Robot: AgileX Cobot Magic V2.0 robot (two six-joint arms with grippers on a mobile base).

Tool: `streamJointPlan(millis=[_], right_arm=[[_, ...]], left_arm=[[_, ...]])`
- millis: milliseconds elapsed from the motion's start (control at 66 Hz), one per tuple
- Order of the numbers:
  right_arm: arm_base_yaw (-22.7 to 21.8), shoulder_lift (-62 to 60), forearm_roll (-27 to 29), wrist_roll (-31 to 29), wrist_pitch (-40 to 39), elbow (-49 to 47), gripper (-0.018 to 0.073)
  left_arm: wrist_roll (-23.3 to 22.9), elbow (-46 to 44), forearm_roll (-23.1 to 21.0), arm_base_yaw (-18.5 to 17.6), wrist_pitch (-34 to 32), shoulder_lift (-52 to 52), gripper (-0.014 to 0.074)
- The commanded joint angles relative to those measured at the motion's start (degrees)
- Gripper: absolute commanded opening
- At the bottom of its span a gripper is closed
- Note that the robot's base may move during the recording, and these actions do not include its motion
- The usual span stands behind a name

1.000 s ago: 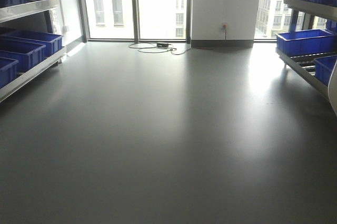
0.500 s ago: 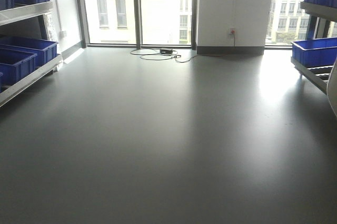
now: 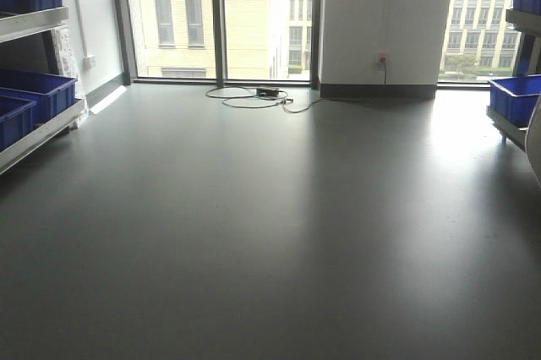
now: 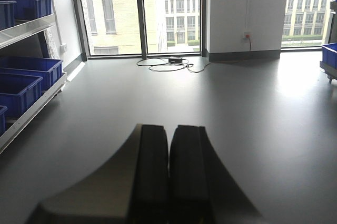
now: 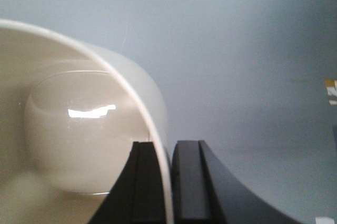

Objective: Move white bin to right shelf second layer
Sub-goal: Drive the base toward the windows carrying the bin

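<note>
Gleaming floor, blue crates, white bin

The left gripper comes into its wrist view from 6 o'clock and points to 12 o'clock, its two dark fingers nearly shut, with a narrow gap between them. The right gripper also points to 12 o'clock. Its fingers pinch the wall of the white bin, one inside and one outside.
</note>
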Motion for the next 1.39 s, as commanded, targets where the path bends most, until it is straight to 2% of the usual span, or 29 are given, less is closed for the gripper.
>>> streamJointPlan(millis=[0,1379], right_arm=[[0.02,-0.17,-0.19,-0.12,-3.56,-1.72,0.0049],[0.02,-0.17,0.07,-0.12,-3.60,-1.72,0.0049]], left_arm=[[-0.15,2.11,-0.35,-0.25,-4.81,-0.80,0.0085],[-0.15,2.11,-0.35,-0.25,-4.81,-0.80,0.0085]])
